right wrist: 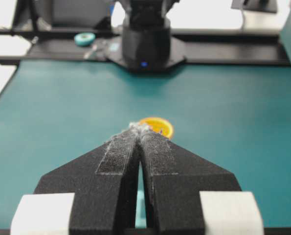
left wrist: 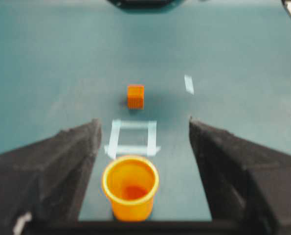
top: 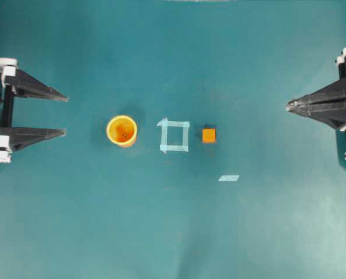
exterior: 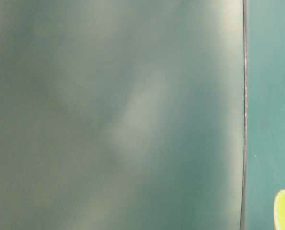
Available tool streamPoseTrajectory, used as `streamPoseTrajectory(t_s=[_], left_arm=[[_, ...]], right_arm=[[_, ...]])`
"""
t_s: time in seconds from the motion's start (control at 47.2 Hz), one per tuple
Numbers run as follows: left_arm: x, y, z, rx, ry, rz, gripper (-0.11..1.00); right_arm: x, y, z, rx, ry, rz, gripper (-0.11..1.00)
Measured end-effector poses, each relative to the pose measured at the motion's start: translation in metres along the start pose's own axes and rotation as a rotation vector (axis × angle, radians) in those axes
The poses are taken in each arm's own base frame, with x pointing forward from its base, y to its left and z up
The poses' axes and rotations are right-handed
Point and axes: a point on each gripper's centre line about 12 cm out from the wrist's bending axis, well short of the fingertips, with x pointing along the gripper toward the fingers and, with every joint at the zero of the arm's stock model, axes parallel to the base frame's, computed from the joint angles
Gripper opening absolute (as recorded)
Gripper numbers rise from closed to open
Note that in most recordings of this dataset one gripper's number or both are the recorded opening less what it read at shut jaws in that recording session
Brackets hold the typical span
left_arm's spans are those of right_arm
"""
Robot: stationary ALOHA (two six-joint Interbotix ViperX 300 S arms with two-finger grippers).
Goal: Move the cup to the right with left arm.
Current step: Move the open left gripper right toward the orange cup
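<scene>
cup [top: 122,130] — upright on the teal table [top: 173,232], left of the tape square [top: 174,135], the orange cube [top: 209,135] beyond on the right | left gripper [top: 65,115] — fingers spread, grasping nothing, left of the cup and apart from it | right gripper [top: 289,105] — fingers pressed together, empty, far right

We read this as a robotics lab — a teal surface [top: 173,232] marked with a tape square [top: 174,135], black arm base [right wrist: 146,46] bolted at its edge.
</scene>
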Motion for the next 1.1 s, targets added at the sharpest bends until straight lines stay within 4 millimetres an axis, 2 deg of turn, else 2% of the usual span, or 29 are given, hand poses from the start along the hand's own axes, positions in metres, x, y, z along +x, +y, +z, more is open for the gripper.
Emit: streamPoseTrajectory(t_s=[0.212, 0.381, 0.635, 0.762, 1.101], left_arm=[[0.021, 0.002, -0.022, -0.002, 0.068, 0.009, 0.76], [0.039, 0.003, -0.048, -0.004, 0.164, 0.011, 0.83], [0.064, 0.005, -0.08, -0.01, 0.306, 0.017, 0.84], [0.068, 0.007, -0.094, -0.012, 0.353, 0.026, 0.84], [0.072, 0.018, -0.116, -0.027, 0.414, 0.065, 0.84]], right_arm=[[0.0, 0.0, 0.0, -0.002, -0.003, 0.0, -0.01], [-0.001, 0.0, 0.0, 0.005, 0.006, 0.0, -0.01], [-0.001, 0.0, 0.003, 0.005, 0.002, 0.0, -0.01], [-0.002, 0.0, 0.007, 0.003, -0.008, 0.0, -0.01], [-0.003, 0.0, 0.008, 0.002, -0.012, 0.0, -0.01]])
